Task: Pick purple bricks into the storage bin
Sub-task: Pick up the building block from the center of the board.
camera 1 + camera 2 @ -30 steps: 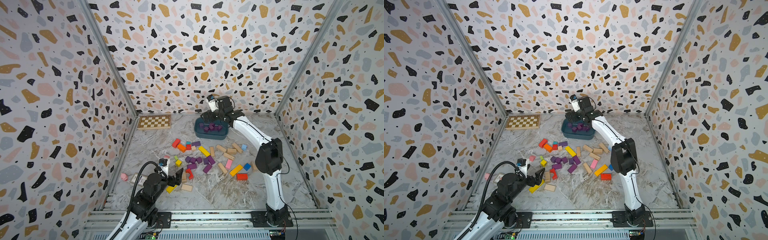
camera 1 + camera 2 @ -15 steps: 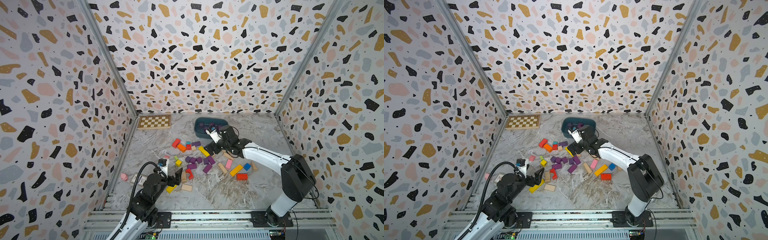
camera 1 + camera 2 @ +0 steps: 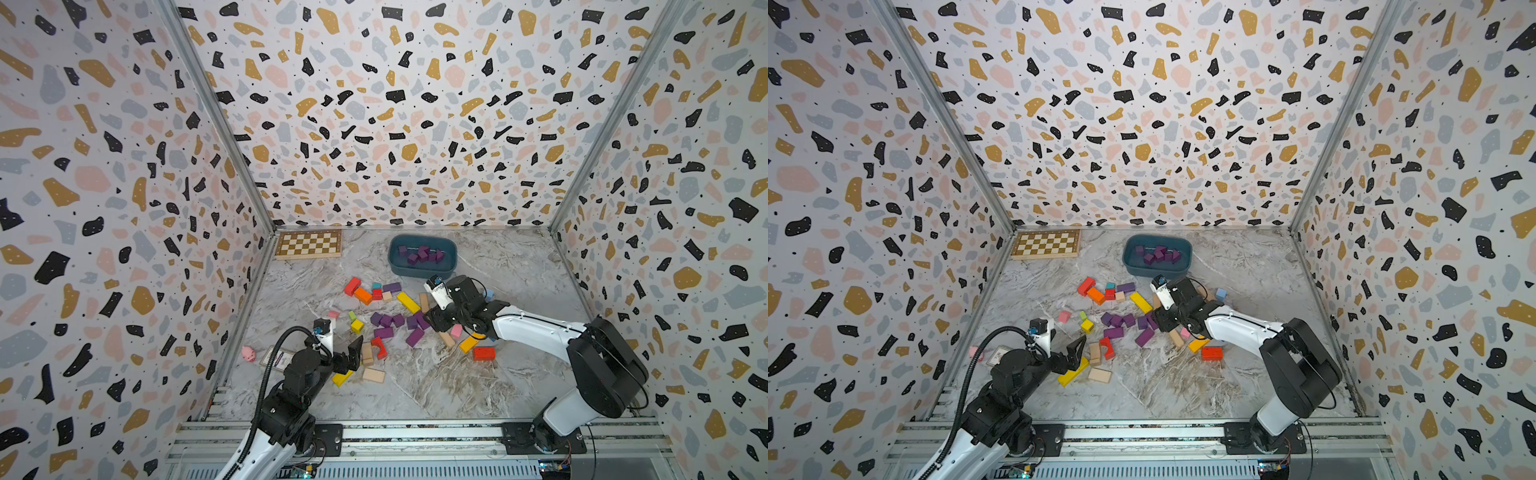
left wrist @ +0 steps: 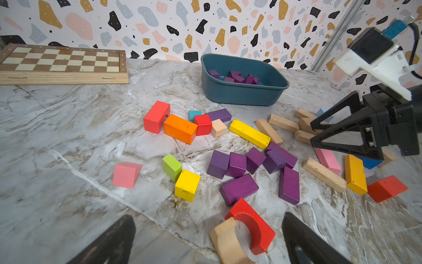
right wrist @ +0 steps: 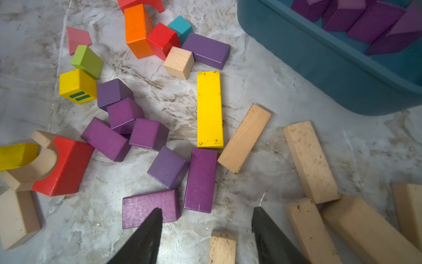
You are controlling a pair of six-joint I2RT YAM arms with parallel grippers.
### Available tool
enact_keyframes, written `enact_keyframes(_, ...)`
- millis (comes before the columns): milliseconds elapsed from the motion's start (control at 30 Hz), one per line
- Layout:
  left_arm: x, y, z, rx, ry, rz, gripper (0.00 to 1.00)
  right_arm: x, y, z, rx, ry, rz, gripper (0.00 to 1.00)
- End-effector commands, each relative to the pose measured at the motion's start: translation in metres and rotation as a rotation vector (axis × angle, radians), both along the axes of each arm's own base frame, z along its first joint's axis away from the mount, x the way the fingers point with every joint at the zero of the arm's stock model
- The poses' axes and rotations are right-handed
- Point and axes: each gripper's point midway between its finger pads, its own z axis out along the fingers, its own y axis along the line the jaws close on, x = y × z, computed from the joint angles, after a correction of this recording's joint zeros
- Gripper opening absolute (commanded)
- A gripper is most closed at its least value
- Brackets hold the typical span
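Right wrist view: right pincer (image 5: 206, 208) open, empty, just before purple bar (image 5: 200, 180), lengthwise toward it. Left pincer (image 4: 207, 216) open, farther

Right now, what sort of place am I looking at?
Probably a robot test booth: speckled terrazzo-patterned panel walls box in a marble-look tabletop, and two white-and-black robot arms stand on a silver metal rail.

Bright, even light from above; short soft shadows beside the tan wooden blocks (image 5: 310, 160). The marble tabletop (image 4: 68, 141) shows mild sheen. The right gripper (image 5: 207, 210) is blurred, close to the lens.
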Motion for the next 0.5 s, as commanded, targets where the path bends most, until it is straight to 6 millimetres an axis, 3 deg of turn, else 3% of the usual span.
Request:
enact_keyframes(0, 0.003, -0.001, 0.010, -0.017, -0.021, 0.008, 0.99, 0.007, 0.006, 0.000, 0.023, 0.001, -0.013, 0.63)
enact_keyframes(267, 0.003, -0.001, 0.009, -0.016, -0.019, 0.006, 0.99, 0.008, 0.011, -0.030, -0.005, 0.060, -0.008, 0.59)
enact_keyframes(467, 0.003, -0.001, 0.010, -0.019, -0.021, 0.009, 0.99, 0.012, 0.016, -0.037, -0.010, 0.070, -0.003, 0.58)
